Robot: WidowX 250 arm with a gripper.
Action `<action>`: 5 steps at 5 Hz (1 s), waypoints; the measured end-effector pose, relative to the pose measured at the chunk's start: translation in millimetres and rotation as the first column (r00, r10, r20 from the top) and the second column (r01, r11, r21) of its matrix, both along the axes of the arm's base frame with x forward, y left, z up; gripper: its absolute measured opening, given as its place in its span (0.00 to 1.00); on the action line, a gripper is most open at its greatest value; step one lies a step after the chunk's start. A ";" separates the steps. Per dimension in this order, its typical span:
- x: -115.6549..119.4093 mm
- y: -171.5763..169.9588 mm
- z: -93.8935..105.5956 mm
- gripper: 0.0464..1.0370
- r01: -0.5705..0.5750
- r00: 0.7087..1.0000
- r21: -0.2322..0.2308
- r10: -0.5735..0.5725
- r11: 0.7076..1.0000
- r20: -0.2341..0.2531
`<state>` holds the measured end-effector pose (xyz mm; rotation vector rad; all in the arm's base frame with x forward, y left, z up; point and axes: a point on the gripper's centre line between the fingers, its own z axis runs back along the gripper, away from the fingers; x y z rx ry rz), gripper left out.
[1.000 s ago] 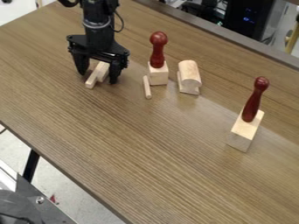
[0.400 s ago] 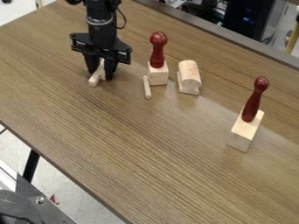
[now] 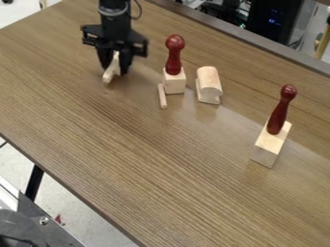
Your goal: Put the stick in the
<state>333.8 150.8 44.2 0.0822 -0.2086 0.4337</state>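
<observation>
In the camera view, the black hand [image 3: 115, 71] points down over the far left part of the brown desk [image 3: 161, 164], its fingers closed around a pale wooden stick [image 3: 111, 73] whose near end juts out. To the right, a thin dowel [image 3: 162, 96] lies beside a pale block with a dark red handle [image 3: 173, 62]. Next comes a round-topped wooden block [image 3: 209, 82], then, nearer and well apart at right, another red-handled block [image 3: 270, 142].

We see bright, fairly even light. A pale glare washes across the right part of the surface [image 3: 161, 169], shadows by the wooden blocks [image 3: 174, 83] look soft and faint, and small blue lights [image 3: 274, 21] glow against dark equipment [image 3: 259, 30] behind.
</observation>
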 end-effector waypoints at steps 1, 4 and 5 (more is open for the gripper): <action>17.4 0.2 19.6 0.32 -0.034 0.997 -0.007 0.035 0.999 0.067; 19.2 -34.7 91.8 0.32 0.036 0.976 0.019 -0.040 0.999 0.214; 2.6 -71.6 104.2 0.32 0.159 0.961 0.021 -0.159 0.987 0.224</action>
